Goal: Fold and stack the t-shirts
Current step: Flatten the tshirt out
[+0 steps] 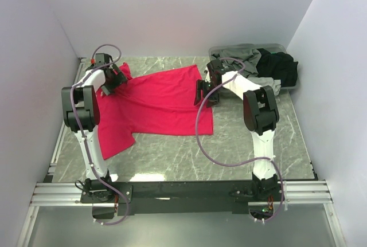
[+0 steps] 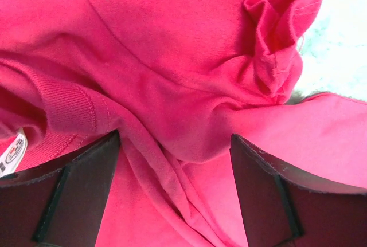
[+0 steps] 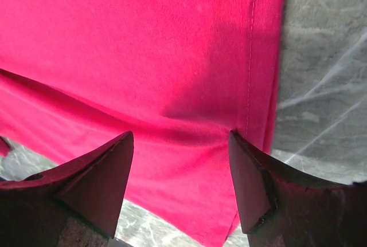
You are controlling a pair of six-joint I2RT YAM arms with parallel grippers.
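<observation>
**Item:** bright pinkish-red t-shirt [image 1: 160, 101], one of several.

**Location:** It lay spread across the middle of the marble-patterned table [image 1: 172, 158]. The neck end was at the far left, the hem end at the right, and one sleeve [image 1: 114, 138] trailed toward the near left. A grey t-shirt [image 1: 238, 55] and a black t-shirt [image 1: 281, 66] were heaped together in the grey plastic tub [image 1: 279, 46] at the far right corner, unfolded.

**Condition:** Mostly flat in the body. It was rumpled at the neck end, where the ribbed collar [image 2: 69, 109], a white label [image 2: 14, 149] and a puckered sleeve cuff [image 2: 275, 35] crowded together.

**Handling, as judged:** Thin knit, light and wholly limp. It would likely drape, sag and drag on the table rather than hold any shape. Not fragile and not slippery, though a single layer could slide out of a shallow pinch.

**Grip points, as judged:** The doubled, stitched edges looked best: the collar ribbing or shoulder seam at the left, and the sewn hem [image 3: 250, 58] near its corner at the right. Lifting both ends together should keep the cloth taut enough to fold.

**Left fingers [image 2: 86, 169]:** spread wide, released, straddling a ridge of bunched cloth beside the collar, gripping nothing.

**Right fingers [image 3: 252, 184]:** likewise spread and released, low over the shirt's hem edge with a shallow crease between them, nothing held.
</observation>
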